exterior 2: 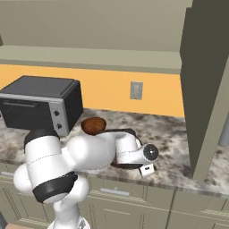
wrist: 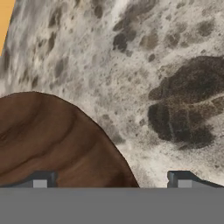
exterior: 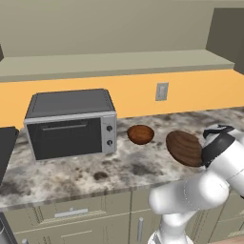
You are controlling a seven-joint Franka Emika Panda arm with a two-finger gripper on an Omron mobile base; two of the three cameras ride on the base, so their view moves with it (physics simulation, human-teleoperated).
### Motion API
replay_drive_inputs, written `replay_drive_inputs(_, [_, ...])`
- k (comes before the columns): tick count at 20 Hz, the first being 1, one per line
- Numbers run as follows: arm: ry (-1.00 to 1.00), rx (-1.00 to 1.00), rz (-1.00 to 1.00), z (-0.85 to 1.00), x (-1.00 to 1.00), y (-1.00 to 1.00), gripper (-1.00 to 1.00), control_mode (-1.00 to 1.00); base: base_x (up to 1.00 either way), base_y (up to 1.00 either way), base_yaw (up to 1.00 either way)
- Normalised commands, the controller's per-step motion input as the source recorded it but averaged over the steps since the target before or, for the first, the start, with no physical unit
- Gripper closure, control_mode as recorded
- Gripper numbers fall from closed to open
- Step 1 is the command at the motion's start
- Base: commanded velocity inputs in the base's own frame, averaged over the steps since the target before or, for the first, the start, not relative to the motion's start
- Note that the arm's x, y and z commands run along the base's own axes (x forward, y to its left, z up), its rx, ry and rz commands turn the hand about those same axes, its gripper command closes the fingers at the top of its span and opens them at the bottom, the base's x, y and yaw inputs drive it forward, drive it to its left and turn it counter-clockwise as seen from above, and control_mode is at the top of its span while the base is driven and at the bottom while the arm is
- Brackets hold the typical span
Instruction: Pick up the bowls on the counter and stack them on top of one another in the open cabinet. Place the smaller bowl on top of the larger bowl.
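**Over the larger bowl, nothing held**

The larger bowl [exterior: 184,147] lay on the countertop [exterior: 86,171], well to the right of the toaster oven [exterior: 71,124]. The smaller bowl [exterior: 140,134] sat between the two, just beside the oven. My tool [wrist: 111,180] hung over the larger bowl's rim, jaws spread wide and gripping nothing. The open cabinet [exterior: 114,63] ran along the wall above the oven.
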Motion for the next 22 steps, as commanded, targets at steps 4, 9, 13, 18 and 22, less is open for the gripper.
replay_drive_inputs(4, [-0.1, 0.0, -0.02, 0.0, 0.07, 0.39, 1.0, -1.0, 0.0, 0.0, 0.0])
replay_drive_inputs(9, [-0.1, 0.0, -0.03, -0.02, 0.07, 0.4, 1.0, -1.0, 0.0, 0.0, 0.0])
replay_drive_inputs(13, [-0.08, -0.01, -0.02, -0.03, 0.08, 0.38, 1.0, -1.0, 0.0, 0.0, 0.0])
replay_drive_inputs(18, [-0.08, -0.01, 0.0, 0.0, 0.03, 0.3, 1.0, -1.0, 0.0, 0.0, 0.0])
replay_drive_inputs(22, [-0.1, 0.0, 0.0, 0.29, -0.17, 0.04, 1.0, -1.0, 0.0, 0.0, 0.0])
